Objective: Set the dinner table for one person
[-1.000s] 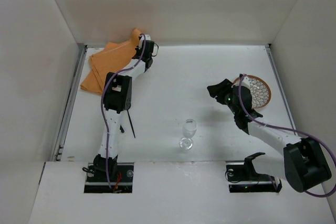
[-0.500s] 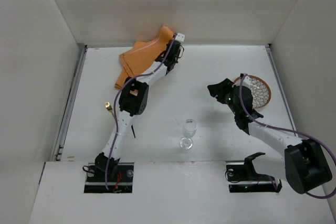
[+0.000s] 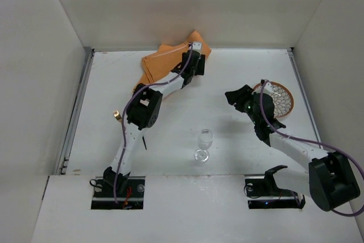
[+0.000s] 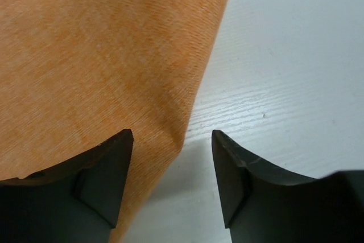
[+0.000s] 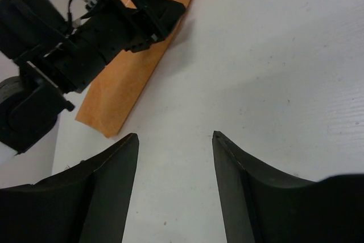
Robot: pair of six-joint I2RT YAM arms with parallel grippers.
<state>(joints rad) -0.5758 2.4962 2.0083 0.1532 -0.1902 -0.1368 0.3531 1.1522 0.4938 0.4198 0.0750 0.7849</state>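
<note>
Across the floor of the white-walled enclosure, you are looking at the dinner table (image 3: 222, 78), which is stretching from the arm bases at its near edge to the far wall, with metal rails running along both side edges.

Your left arm is reaching toward the far edge, a little left of the middle. The left gripper (image 4: 172, 140) is hanging just above the table with its fingers spread apart and clamping nothing. The hem of the orange cloth (image 3: 162, 61) is running into the gap between them and lying under the left finger. The cloth itself is lying folded at the far edge, with one corner riding up against the back wall.

Your right arm is bending across the right half of the table. The right gripper (image 5: 175, 140) is also standing released, with only bare tabletop showing between its fingers, and it is pointing toward the cloth and the other wrist.

Near the right edge, a round woven plate (image 3: 280, 99) with an orange rim is lying flat, partly behind the right arm. A wine glass (image 3: 203, 143) is standing upright near the near edge, between the two arms. A thin dark stick (image 3: 144, 142) is lying beside the left arm, too small to identify. Toward the left edge, a tiny brass-coloured object (image 3: 116, 115) is sitting alone.
</note>
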